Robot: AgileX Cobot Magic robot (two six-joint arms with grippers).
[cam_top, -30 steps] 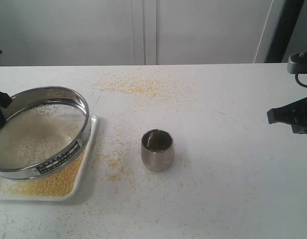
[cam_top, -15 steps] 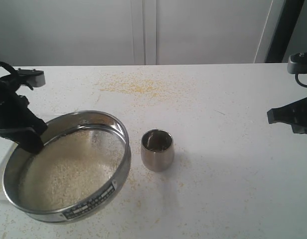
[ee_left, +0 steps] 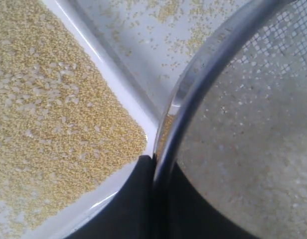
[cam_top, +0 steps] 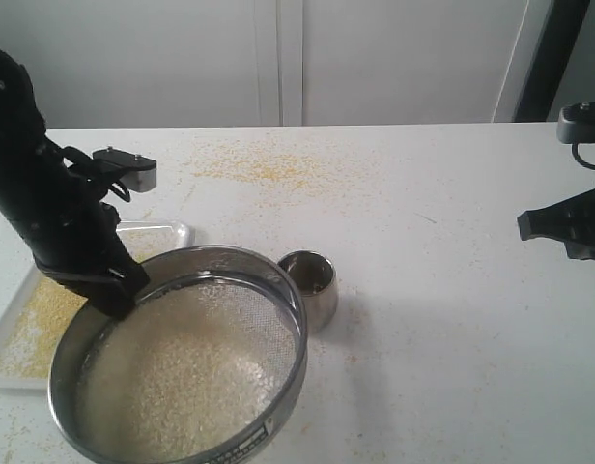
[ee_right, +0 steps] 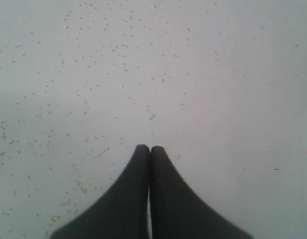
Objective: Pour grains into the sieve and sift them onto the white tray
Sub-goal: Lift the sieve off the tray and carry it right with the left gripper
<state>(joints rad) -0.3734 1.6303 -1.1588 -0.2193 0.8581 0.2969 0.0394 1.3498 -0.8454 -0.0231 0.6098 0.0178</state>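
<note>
The sieve, a wide steel hoop with mesh, hangs over the table's front, to the right of the white tray. Whitish rice-like grains lie on its mesh. My left gripper is shut on the sieve's rim, one finger outside and one inside. Fine yellow granules cover the tray in the left wrist view. My right gripper is shut on nothing above bare table; its arm stays at the far right.
A small steel cup stands just behind the sieve's right rim, partly hidden by it. Stray yellow specks are scattered over the table's back and middle. A wall panel runs behind the table.
My left arm has carried the sieve to the right and toward the front, off the white tray. The tray with yellow granules is now uncovered. The right arm has not moved.
</note>
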